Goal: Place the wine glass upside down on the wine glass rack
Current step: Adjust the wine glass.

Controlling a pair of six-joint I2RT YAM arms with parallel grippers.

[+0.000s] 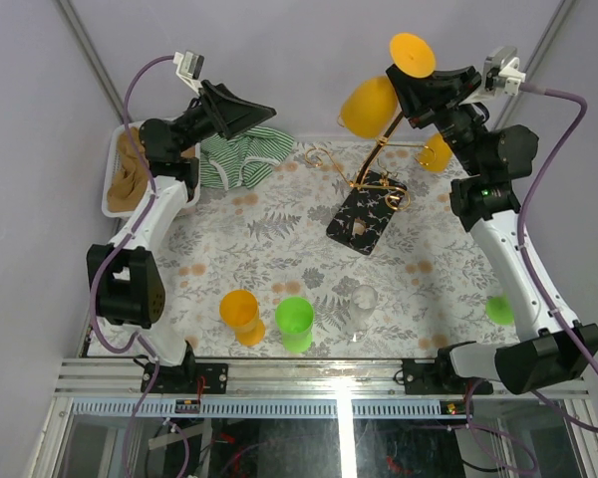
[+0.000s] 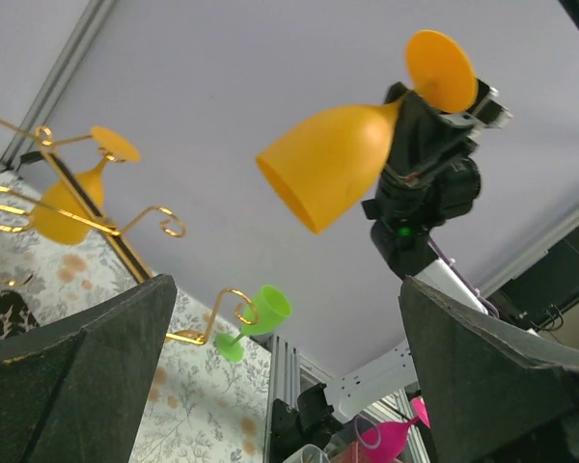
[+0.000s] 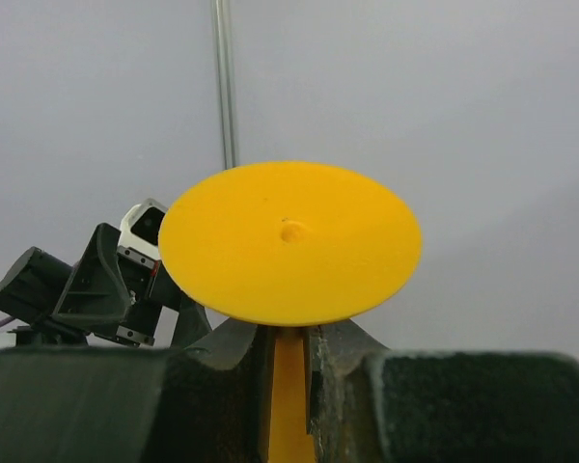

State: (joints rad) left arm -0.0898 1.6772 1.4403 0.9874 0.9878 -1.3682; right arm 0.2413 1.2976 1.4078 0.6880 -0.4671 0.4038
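Closest to the right wrist camera, the right fingers point(image 3: 323, 371) are clamped on the orange stem of the wine glass point(image 3: 289, 241), just under its round foot. From above, that glass hangs high over the far right of the counter point(image 1: 269, 244). It is tilted, with the foot up and far and the bowl mouth pointing left and down. It is near the top of the wine glass rack point(image 1: 369, 204) but not on any hook. The rack's black floral base sits right of centre, and a second orange glass point(image 1: 436, 151) hangs upside down from an arm on its right side. The left fingers point(image 1: 237, 112) are spread wide with nothing between them, raised over the far left above a striped cloth point(image 1: 241, 161), beside a white tray point(image 1: 110, 199). Along the near edge stand an orange cup point(image 1: 241, 317), a green cup point(image 1: 295, 324) and a clear glass point(image 1: 363, 307).
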